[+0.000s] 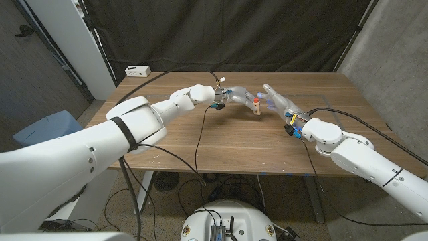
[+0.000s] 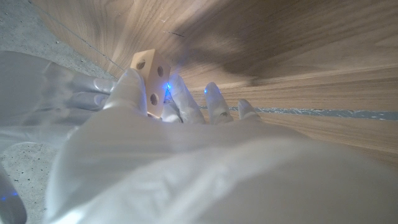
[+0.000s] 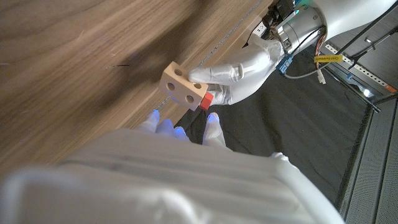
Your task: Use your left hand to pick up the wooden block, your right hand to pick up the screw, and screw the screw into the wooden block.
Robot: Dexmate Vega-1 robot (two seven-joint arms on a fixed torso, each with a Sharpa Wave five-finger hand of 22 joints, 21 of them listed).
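Between the left hand and the right hand only a narrow gap stays, and the wooden block with a red part stands in it. The surface in front of both hands lies bare. A white box sits at the far left corner, well apart.

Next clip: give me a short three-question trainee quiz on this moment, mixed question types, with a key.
1. True or false: the left hand holds the wooden block above the table.
2. Multiple choice: what is the red-headed screw doing? A) lying alone on the table; B) sitting at the block, beside the left hand's fingers; C) gripped in the right hand.
3. Fill in: the right hand is near the block with fingers apart, holding ____.

Key: 1 true; 2 B; 3 nothing.
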